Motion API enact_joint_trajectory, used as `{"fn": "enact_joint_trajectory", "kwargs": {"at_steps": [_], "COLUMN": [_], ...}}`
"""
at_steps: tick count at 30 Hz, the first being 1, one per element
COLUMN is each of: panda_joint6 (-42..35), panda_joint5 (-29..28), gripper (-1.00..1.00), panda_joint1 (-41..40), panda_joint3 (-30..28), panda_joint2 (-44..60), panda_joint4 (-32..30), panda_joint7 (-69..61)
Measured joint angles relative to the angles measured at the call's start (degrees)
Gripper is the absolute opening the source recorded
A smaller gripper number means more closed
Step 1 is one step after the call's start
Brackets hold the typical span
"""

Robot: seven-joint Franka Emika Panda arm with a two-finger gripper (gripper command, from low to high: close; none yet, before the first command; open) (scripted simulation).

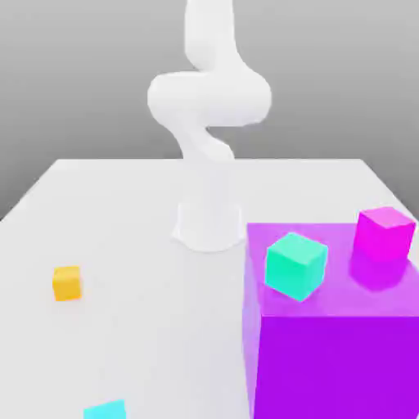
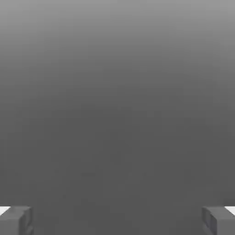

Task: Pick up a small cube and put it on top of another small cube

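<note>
The outside view shows the white robot arm (image 1: 211, 98), the table (image 1: 147, 327) and all the blocks; the hand view shows the gripper (image 2: 117, 221) with its 2 fingers spread wide apart and nothing pinched, and plain gray past them. Nearest in the outside view is the light blue cube (image 1: 105, 410), on the table at the bottom edge, partly cut off, toward the exterior view's left. The big purple block (image 1: 340, 368) stands near too, toward the exterior view's right. The mint cube (image 1: 296, 266) is on top of it, in front of the pink cube (image 1: 384, 234), which is over the block's far part. The orange cube (image 1: 67, 283) sits on the table at the exterior view's left. Farthest is the arm's base. I count 4 small cubes, 1 of each color, 1 big block and 1 arm.
</note>
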Motion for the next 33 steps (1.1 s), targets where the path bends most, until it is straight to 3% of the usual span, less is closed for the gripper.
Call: {"fn": "enact_joint_trajectory", "kwargs": {"at_steps": [12, 20, 33], "panda_joint6": [5.3, 8.9, 18.1], "panda_joint5": [9.2, 14.5, 12.7], "gripper": [0.0, 0.0, 0.0], "panda_joint1": [5.6, 4.8, 1.0], "panda_joint3": [-10.2, -12.4, -12.9], "panda_joint2": [25.3, 41.9, 66.2], "panda_joint4": [1.8, 3.0, 4.7], "panda_joint7": [-18.2, -29.7, -40.0]}}
